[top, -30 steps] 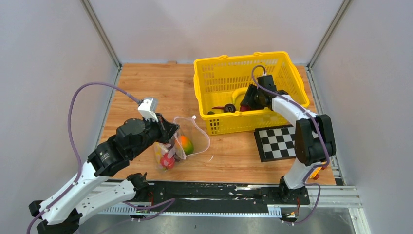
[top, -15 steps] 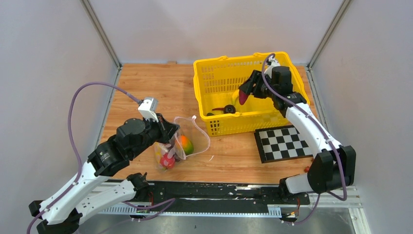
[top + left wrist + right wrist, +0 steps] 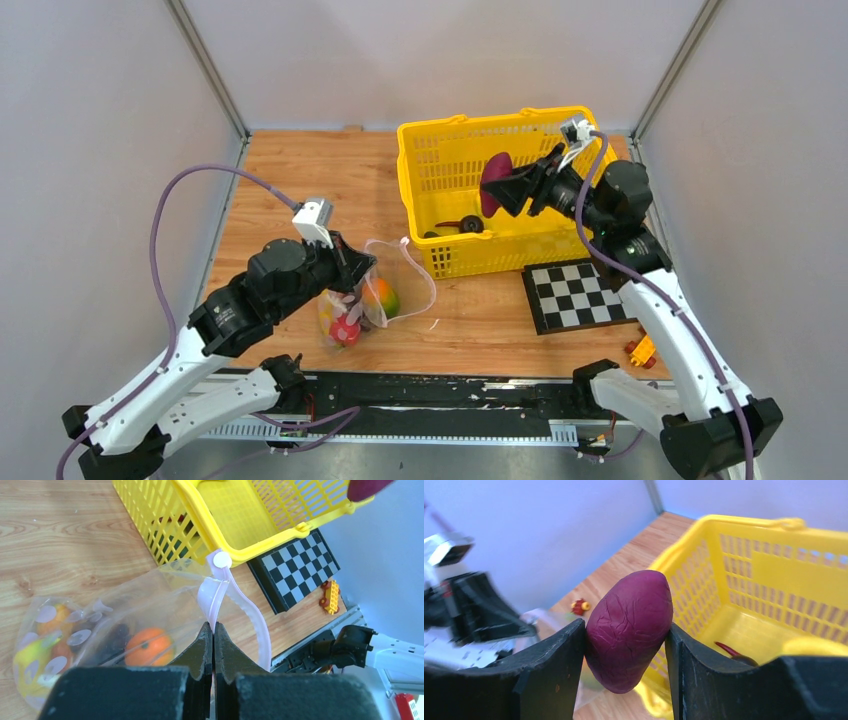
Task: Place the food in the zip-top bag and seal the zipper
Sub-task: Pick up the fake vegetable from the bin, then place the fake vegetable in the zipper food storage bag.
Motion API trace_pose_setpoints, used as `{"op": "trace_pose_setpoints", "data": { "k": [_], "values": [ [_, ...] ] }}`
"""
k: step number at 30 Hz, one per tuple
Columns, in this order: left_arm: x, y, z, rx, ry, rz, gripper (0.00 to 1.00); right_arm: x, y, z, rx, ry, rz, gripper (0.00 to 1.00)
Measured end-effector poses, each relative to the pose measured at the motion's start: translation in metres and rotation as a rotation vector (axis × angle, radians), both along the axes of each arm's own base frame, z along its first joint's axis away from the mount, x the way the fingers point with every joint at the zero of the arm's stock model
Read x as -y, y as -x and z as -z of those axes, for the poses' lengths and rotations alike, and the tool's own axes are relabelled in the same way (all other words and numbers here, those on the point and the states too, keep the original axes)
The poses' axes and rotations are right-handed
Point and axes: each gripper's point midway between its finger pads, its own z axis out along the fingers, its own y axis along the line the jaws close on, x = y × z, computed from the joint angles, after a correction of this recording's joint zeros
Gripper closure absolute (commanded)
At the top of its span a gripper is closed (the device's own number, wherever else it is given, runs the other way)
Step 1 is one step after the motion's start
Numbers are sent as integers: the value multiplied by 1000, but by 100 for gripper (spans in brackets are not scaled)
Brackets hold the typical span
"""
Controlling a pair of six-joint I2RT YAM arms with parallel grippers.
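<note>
Now | right jaws clamp purple food piece (image 3: 629, 630) squarely between them (over basket (image 3: 520, 112)) | left jaws pinch zipper (image 3: 208, 594)

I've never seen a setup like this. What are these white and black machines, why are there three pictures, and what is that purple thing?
These are two robot arms bolted at the near edge of a wooden table. One picture looks down from above; the other two come from small cameras on each arm's wrist. The left gripper pinches the mouth of a clear zip-top bag, which already holds toy fruit. The right gripper holds a purple toy vegetable above a yellow basket. A checkerboard card and a small orange toy car lie to the right.
</note>
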Motion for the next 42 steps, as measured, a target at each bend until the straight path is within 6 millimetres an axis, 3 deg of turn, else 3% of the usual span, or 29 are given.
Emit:
{"op": "trace_pose_setpoints", "data": {
  "k": [4,7,11,15,21,30,35,42],
  "values": [
    [5,1,-1,-5,11,18,100,-27,42,-20,110,-20,-161,67],
    [7,1,0,-10,12,23,100,-49,65,-23,158,-13,-274,66],
    [8,2,-1,-12,19,29,100,-83,98,-14,192,22,-432,65],
    [9,2,-1,-16,22,32,100,-110,117,8,183,76,-547,64],
    [10,2,0,-17,22,32,100,-140,127,46,111,192,-665,62],
    [10,2,-1,-16,23,32,100,-166,133,82,60,321,-733,55],
    [8,2,-1,-13,23,26,100,-174,129,101,22,392,-715,48],
    [6,2,-4,-6,30,25,100,-175,122,109,15,434,-665,38]
  ]
}}
